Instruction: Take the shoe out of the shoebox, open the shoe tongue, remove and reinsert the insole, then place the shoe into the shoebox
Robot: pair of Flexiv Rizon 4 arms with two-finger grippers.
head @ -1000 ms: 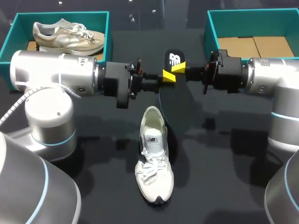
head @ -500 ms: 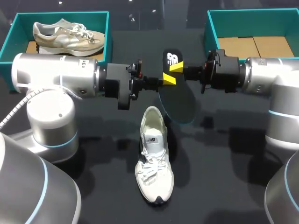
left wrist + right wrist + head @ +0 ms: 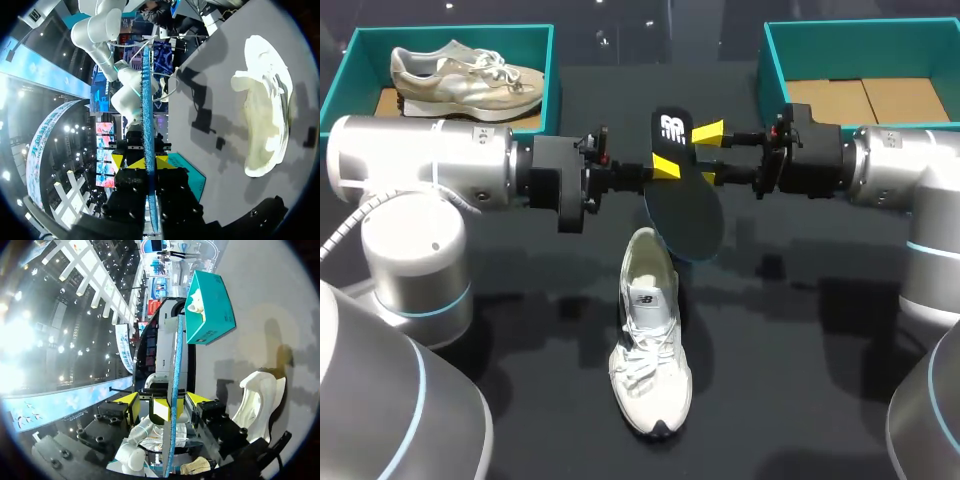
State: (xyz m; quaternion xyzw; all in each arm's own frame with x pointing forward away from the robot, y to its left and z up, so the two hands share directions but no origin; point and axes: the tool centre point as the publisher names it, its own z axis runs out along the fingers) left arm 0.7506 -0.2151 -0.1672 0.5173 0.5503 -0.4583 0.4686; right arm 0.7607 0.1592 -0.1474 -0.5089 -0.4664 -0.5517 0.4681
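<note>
Left fingers (image 3: 665,167) clamped together on the edge-on insole (image 3: 685,212); right fingers (image 3: 708,132) spread wide, flanking it without contact

The right gripper (image 3: 708,155) spread its fingers and released the insole (image 3: 682,205), leaving it clamped only in the left gripper (image 3: 665,167). The left arm drew back, carrying the insole a little toward the tabletop's left edge.

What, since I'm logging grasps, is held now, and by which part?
The left gripper pinches the insole between its fingers near its logo end. The right gripper stands open around the insole's edge, gripping nothing.
</note>
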